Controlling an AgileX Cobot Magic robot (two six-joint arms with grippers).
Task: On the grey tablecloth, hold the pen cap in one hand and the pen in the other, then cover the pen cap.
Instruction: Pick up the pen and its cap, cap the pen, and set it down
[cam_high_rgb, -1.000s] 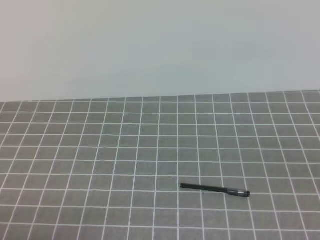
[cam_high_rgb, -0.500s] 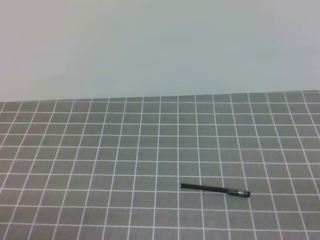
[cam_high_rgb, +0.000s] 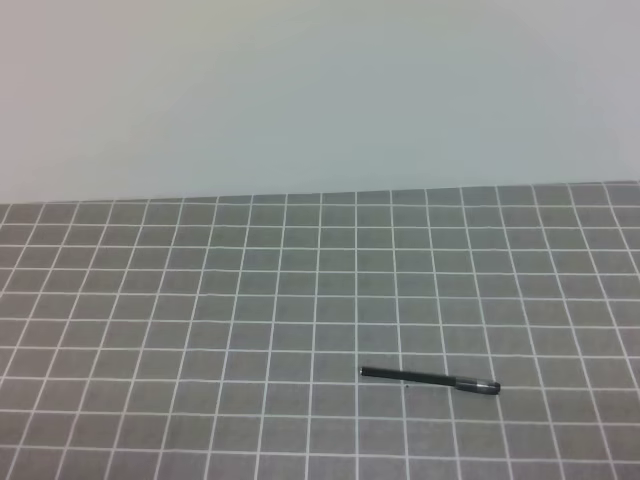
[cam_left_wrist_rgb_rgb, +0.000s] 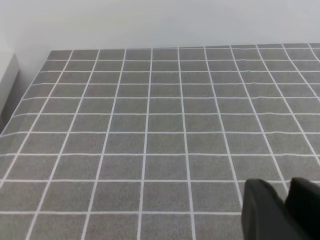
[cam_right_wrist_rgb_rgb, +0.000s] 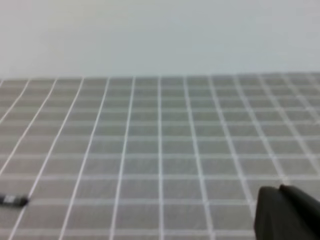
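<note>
— Pen lies flat on the grey tablecloth, right of the middle and toward the near edge in the high view. It runs almost left to right, the right end sitting slightly nearer the camera.

— Which end is which?

— The left stretch is slim and black. The right end is a little thicker and greyish, with a black tip. Whether that thicker part is the pen cap already seated, I cannot tell; no separate cap shows anywhere on the cloth.

— Where are the arms?

— Neither shows in the high view. The left gripper appears only at the bottom right corner of its own wrist camera, as two dark fingers with a narrow gap between them. Nothing sits in that gap, so it is slightly parted and holding nothing.

— And the other one?

— The right gripper shows at the bottom right of its wrist camera as one dark mass, its fingers pressed together with nothing between them. At the far left edge of that view a small dark and grey end of the pen pokes in, well apart from the gripper.

— What is behind the cloth?

— A plain pale wall.
</note>
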